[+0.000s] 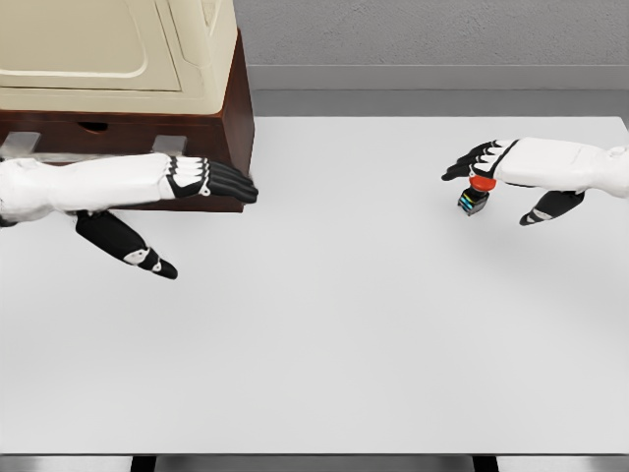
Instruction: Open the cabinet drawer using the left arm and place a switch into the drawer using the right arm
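The cabinet (128, 69) stands at the far left corner of the white table (324, 334), with its dark drawer (108, 133) at the bottom. The left hand (201, 179) is just in front of the cabinet, fingers straight and together, holding nothing. Well to the right of the cabinet, the switch (476, 196), with a red top, is beneath the right hand (496, 167); I cannot tell if the fingers grip it.
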